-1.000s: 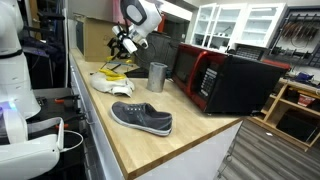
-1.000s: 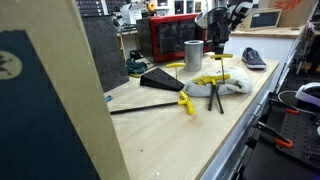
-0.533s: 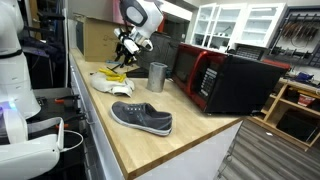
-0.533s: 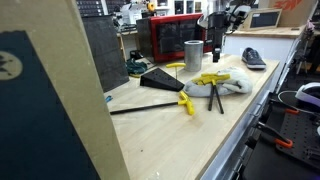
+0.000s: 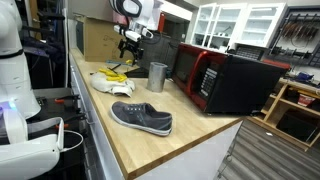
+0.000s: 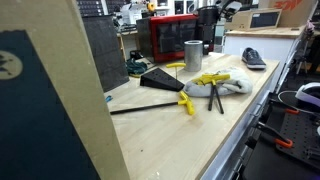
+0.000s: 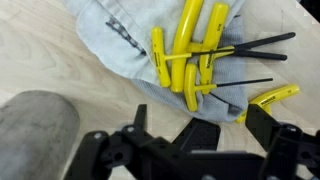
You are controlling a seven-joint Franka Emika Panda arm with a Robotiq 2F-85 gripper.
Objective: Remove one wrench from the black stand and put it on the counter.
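Arm is up at the far end of the counter (image 5: 125, 140), with the gripper (image 5: 128, 43) hanging over the tool pile, near the steel cup (image 5: 157, 76). In the wrist view the gripper (image 7: 200, 128) has its jaws spread apart with nothing between them, clear of the tools below.

Several yellow T-handle wrenches (image 7: 186, 48) lie crossed on a grey cloth (image 7: 105, 45) spread on the wood; their dark shafts point right in the wrist view.

One more yellow-handled tool (image 6: 186, 102) lies on bare counter just beside the cloth, its long dark shaft running away from it.

The black stand (image 6: 158, 80) is a low dark wedge near the cup, poorly resolved; I cannot tell what it holds.

A grey shoe (image 5: 142, 118) lies further along the counter, and a red-and-black microwave (image 5: 228, 82) stands beside the cup.
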